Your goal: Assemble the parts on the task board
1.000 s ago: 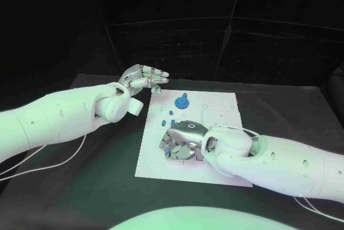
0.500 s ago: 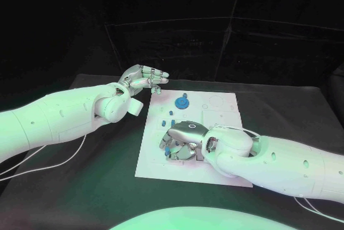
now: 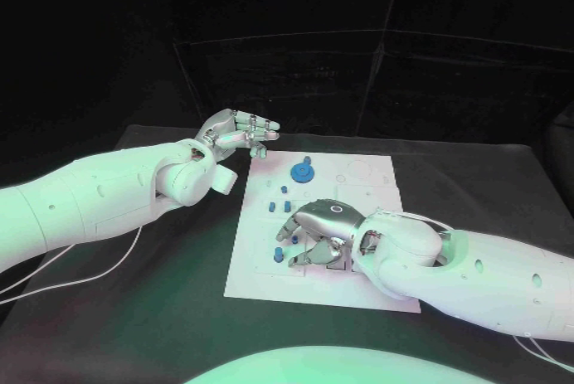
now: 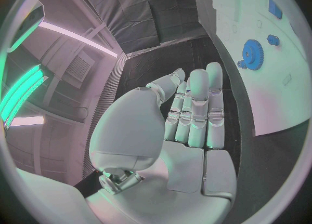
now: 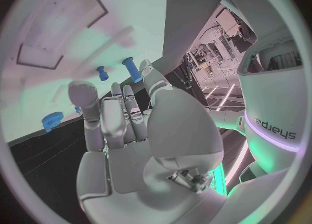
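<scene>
Head view: the right hand (image 3: pixel 321 232) hovers low over the task board (image 3: pixel 371 172), fingers (image 5: pixel 86 110) loosely apart and empty, just beside a blue peg (image 3: pixel 279 254). That peg has just been placed; moving away to the right looks next. The left hand (image 3: pixel 240 131) waits raised, fingers (image 4: pixel 197 104) together, beyond a blue gear (image 3: pixel 304 169).

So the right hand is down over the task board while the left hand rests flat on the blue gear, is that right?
Not quite: the head view shows the left hand raised off the board's far left corner, apart from the blue gear. The right hand is indeed down over the task board.
</scene>
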Controlling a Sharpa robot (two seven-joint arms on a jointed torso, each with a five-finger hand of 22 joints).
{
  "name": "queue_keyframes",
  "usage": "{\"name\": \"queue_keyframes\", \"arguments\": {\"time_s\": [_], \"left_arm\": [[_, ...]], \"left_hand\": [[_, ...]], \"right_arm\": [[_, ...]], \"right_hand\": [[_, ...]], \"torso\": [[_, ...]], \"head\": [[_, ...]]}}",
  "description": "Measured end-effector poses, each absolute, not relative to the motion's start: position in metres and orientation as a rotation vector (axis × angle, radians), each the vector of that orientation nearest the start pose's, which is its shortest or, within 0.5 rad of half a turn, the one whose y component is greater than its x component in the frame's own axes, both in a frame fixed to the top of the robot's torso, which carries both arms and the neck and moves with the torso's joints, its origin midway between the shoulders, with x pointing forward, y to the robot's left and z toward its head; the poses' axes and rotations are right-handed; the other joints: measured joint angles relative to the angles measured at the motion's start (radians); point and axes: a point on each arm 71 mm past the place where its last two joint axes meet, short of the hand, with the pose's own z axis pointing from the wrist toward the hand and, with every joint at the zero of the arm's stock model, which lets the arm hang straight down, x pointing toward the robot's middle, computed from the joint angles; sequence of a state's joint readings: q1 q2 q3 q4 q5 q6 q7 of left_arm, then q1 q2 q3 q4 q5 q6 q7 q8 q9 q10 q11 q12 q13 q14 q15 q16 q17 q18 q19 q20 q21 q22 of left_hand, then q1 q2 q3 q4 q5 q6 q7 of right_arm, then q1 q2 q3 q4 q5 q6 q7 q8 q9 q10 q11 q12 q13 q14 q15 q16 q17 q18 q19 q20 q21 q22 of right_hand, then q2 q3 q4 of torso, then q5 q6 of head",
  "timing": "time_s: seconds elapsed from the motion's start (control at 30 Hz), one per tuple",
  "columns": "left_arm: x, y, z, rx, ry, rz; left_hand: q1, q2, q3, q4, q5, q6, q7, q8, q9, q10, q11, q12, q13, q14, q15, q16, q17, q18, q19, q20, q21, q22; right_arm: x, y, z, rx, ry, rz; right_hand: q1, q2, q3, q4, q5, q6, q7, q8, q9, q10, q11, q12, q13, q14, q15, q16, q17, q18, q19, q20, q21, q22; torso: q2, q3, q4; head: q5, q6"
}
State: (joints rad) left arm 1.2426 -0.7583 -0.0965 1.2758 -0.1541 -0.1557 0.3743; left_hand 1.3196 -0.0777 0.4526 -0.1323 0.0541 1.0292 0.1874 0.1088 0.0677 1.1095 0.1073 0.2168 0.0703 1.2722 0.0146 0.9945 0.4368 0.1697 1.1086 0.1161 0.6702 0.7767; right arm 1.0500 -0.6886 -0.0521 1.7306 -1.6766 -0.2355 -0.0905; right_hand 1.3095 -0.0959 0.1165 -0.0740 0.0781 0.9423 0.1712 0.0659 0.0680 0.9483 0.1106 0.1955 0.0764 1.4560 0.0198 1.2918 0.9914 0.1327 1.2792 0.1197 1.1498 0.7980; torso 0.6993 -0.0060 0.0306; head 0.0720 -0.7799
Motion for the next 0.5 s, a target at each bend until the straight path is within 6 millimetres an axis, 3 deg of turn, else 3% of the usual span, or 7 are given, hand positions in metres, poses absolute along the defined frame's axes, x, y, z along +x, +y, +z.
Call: {"name": "queue_keyframes", "arguments": {"time_s": [0.17, 0.3, 0.37, 0.4, 0.5], "left_arm": [[0.530, 0.233, -0.190, -0.922, 1.522, -1.463], [0.530, 0.234, -0.190, -0.923, 1.522, -1.461], [0.530, 0.234, -0.190, -0.924, 1.522, -1.459], [0.530, 0.235, -0.190, -0.925, 1.522, -1.459], [0.530, 0.235, -0.190, -0.925, 1.522, -1.457]], "left_hand": [[0.000, 0.000, 0.000, 0.000, 0.000, 0.000, 0.000, 0.000, 0.000, 0.000, 0.000, 0.000, 0.000, 0.000, 0.000, 0.000, 0.000, 0.000, 0.000, 0.000, 0.000, 0.000], [0.000, 0.000, 0.000, 0.000, 0.000, 0.000, 0.000, 0.000, 0.000, 0.000, 0.000, 0.000, 0.000, 0.000, 0.000, 0.000, 0.000, 0.000, 0.000, 0.000, 0.000, 0.000], [0.000, 0.000, 0.000, 0.000, 0.000, 0.000, 0.000, 0.000, 0.000, 0.000, 0.000, 0.000, 0.000, 0.000, 0.000, 0.000, 0.000, 0.000, 0.000, 0.000, 0.000, 0.000], [0.000, 0.000, 0.000, 0.000, 0.000, 0.000, 0.000, 0.000, 0.000, 0.000, 0.000, 0.000, 0.000, 0.000, 0.000, 0.000, 0.000, 0.000, 0.000, 0.000, 0.000, 0.000], [0.000, 0.000, 0.000, 0.000, 0.000, 0.000, 0.000, 0.000, 0.000, 0.000, 0.000, 0.000, 0.000, 0.000, 0.000, 0.000, 0.000, 0.000, 0.000, 0.000, 0.000, 0.000]], "right_arm": [[0.383, -0.086, -0.216, -0.502, 1.670, 0.963], [0.387, -0.111, -0.204, -0.405, 1.666, 0.967], [0.391, -0.130, -0.199, -0.325, 1.676, 0.954], [0.393, -0.139, -0.198, -0.291, 1.683, 0.944], [0.398, -0.164, -0.198, -0.186, 1.711, 0.902]], "right_hand": [[0.008, 0.008, -0.043, 0.016, 0.029, -0.004, -0.004, 0.000, 0.000, 0.051, -0.012, 0.065, 0.011, 0.008, -0.008, 0.016, 0.033, 0.000, 0.011, -0.010, 0.018, 0.037], [0.003, 0.026, -0.065, 0.038, 0.056, 0.007, -0.001, 0.013, 0.004, 0.166, -0.020, 0.140, 0.035, 0.009, -0.009, 0.060, 0.109, 0.000, 0.062, -0.014, 0.080, 0.132], [-0.002, 0.031, -0.079, 0.048, 0.061, 0.039, -0.013, 0.035, 0.011, 0.224, -0.036, 0.177, 0.052, 0.011, -0.025, 0.070, 0.126, -0.002, 0.073, -0.022, 0.100, 0.161], [-0.005, 0.034, -0.086, 0.054, 0.065, 0.052, -0.022, 0.044, 0.013, 0.246, -0.044, 0.195, 0.062, 0.009, -0.032, 0.076, 0.136, -0.017, 0.079, -0.028, 0.108, 0.174], [-0.021, 0.036, -0.117, 0.078, 0.077, 0.077, -0.047, 0.066, 0.017, 0.321, -0.070, 0.269, 0.112, 0.011, -0.053, 0.095, 0.168, -0.017, 0.105, -0.047, 0.144, 0.233]], "torso": [[0.000, -0.0004, -0.0003], [-0.001, -0.0006, -0.0013], [-0.001, -0.0007, -0.0028], [-0.002, -0.0008, -0.0036], [-0.003, -0.0014, -0.0093]], "head": [[-0.009, 0.005], [-0.023, 0.011], [-0.033, 0.014], [-0.038, 0.016], [-0.057, 0.022]]}}
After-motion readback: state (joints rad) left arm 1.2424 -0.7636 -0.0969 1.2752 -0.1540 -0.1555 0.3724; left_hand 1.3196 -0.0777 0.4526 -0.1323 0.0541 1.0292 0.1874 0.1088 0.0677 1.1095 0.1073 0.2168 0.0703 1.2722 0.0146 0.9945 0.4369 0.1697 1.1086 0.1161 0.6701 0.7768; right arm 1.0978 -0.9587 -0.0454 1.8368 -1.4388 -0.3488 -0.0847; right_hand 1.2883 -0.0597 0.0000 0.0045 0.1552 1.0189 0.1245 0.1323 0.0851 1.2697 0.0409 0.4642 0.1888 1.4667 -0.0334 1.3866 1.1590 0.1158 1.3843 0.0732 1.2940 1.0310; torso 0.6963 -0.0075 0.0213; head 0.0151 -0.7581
